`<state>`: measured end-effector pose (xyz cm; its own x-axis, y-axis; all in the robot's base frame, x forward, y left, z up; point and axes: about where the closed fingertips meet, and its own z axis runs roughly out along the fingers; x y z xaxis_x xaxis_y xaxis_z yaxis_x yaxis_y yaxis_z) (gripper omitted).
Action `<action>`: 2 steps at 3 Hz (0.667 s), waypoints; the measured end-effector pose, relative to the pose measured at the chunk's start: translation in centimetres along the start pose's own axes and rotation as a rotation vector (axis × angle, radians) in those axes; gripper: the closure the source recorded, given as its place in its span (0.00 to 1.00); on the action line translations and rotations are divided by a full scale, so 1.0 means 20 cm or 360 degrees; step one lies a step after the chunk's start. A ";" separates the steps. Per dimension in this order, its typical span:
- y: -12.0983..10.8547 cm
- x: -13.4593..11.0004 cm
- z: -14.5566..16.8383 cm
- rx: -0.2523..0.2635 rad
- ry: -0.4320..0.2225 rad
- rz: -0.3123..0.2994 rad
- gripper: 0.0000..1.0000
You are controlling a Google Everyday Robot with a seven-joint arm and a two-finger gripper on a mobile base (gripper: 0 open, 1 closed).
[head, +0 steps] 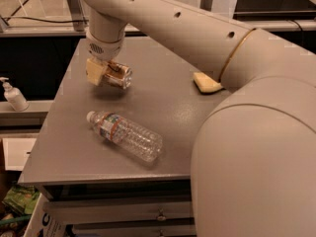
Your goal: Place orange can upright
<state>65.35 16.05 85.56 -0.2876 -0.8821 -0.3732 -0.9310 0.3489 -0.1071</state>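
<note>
- Orange can (121, 77) lies on its side, at eleven o'clock from the water bottle (126, 135).
- Gripper (104, 74) fingers are clamped on the can, over the table (163, 102).

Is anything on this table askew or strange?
Yes. The orange can is held sideways in the end effector at the far left of the table, and the water bottle lies on its side nearer the front.

A single camera looks down from high at the near side, close behind the arm, onto the surface (168, 68); far left, the gripper (106, 75) clasps the orange can (121, 76).
</note>
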 end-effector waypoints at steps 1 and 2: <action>-0.04 -0.02 -0.13 -0.0056 -0.0217 0.0050 1.00; -0.09 0.01 -0.22 -0.0169 -0.0519 0.0112 1.00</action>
<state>65.93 13.88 89.77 -0.2809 -0.7034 -0.6530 -0.9346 0.3550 0.0196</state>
